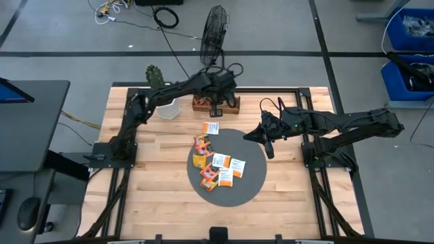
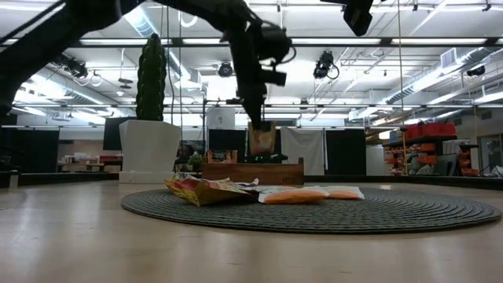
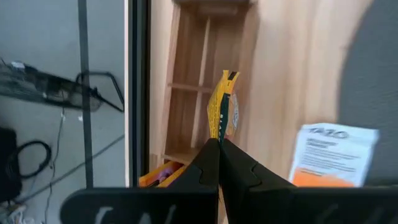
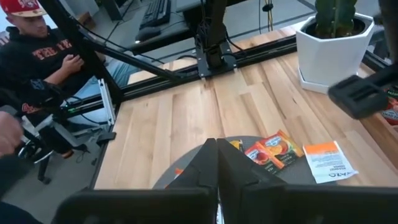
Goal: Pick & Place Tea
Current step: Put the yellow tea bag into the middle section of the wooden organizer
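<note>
Currently the left gripper [image 1: 215, 108] hangs above the wooden tray [image 1: 202, 103] at the worktop's far edge, jaws clamped on one tea sachet [image 3: 222, 112]. Remaining sachets [image 1: 215, 166] lie on the grey disc [image 1: 251, 186]. The right gripper [image 1: 270, 150] hovers over the disc's right rim, jaws together.

Wooden table [image 1: 156, 196] (matt), paper sachets [image 1: 218, 168]

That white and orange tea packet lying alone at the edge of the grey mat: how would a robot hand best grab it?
The packet lies flat, so come straight down and pinch across one free edge, away from the pile, tipping it up slightly.
</note>
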Robot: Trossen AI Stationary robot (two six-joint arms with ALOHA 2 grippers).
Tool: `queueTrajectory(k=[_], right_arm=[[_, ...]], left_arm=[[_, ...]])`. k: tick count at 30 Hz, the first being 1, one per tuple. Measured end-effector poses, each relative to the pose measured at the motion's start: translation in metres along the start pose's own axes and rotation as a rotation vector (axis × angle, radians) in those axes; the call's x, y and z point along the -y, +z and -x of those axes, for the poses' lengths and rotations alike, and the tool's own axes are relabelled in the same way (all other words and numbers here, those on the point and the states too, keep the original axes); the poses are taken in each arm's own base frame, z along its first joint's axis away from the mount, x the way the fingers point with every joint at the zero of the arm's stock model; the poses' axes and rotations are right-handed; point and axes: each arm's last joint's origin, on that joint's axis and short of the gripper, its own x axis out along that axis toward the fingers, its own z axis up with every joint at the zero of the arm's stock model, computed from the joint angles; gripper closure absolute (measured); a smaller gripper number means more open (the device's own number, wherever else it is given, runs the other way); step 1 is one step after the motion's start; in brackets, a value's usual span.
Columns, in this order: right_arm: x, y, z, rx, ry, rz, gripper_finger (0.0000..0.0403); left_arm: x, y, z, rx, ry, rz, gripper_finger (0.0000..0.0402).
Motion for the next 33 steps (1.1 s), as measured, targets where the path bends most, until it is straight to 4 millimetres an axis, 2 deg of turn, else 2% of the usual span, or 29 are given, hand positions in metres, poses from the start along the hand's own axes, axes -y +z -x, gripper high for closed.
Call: queueTrajectory(k=[9,13,24,33], right_arm=[[0.000,0.000,0.000,-0.001,0.000,-0.001,0.0402],[0.000,0.000,0.000,-0.001,0.000,-0.001,0.0402],[0.000,0.000,0.000,-0.003,0.000,-0.001,0.0402],[0.000,-0.001,0.000,-0.007,-0.002,0.003,0.0402]], left_arm=[[-0.029,-0.016,-0.029,-0.031,-0.023,0.018,0.0400],[-0.039,-0.018,-0.032,0.003,-0.029,0.043,0.0400],[-0.041,-0.017,-0.034,0.046,-0.062,-0.002,0.0400],[-0.041,-0.024,-0.053,-0.025,-0.086,-0.008,0.0400]])
